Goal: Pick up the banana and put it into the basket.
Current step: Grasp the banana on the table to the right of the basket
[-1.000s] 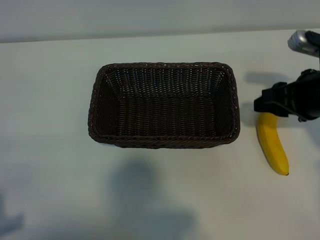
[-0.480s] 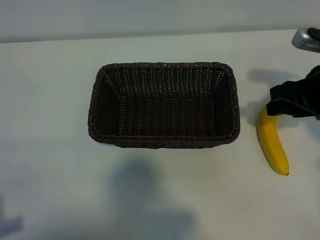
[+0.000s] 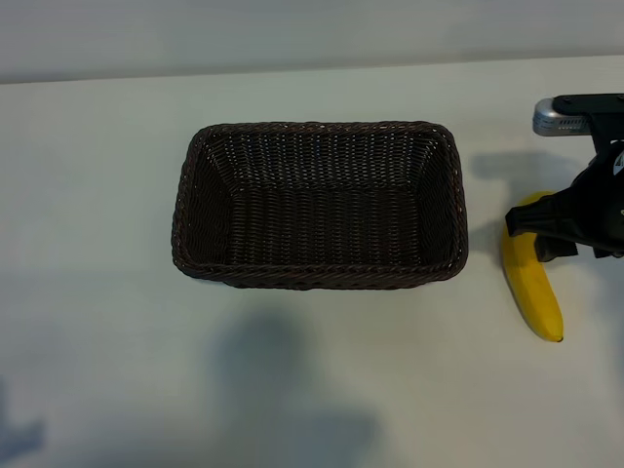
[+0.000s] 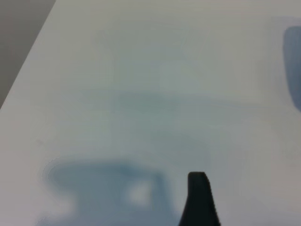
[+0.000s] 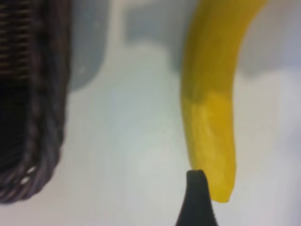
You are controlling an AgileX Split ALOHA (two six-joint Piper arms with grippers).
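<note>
The right gripper (image 3: 542,226) has swung around over the last second, its black body now sitting across the upper end of the banana (image 3: 533,289) where a moment ago it stood a little higher and further toward the table's edge, and the silver part of the arm (image 3: 558,119) has come further into the exterior view. The banana has not budged: it lies flat on the white table (image 3: 97,195), just beside the basket's short right-hand wall, not touching it, its lower dark tip pointing away from the jaws. The jaws stand apart, released, gripping nothing; from outside they hover right over the fruit's upper part, and whether a finger touches the peel I cannot tell. The right wrist view looks straight down along the fruit: one black fingertip (image 5: 196,197) pokes in at the frame's edge, and the banana's near end sits just beside it, slightly off to one side, with the basket's braided rim further off to the other side. The basket (image 3: 319,281) holds nothing. The left gripper is out of the exterior view, parked; its wrist view gives bare table, shadow and one black fingertip (image 4: 199,200), jaws released there too.
</note>
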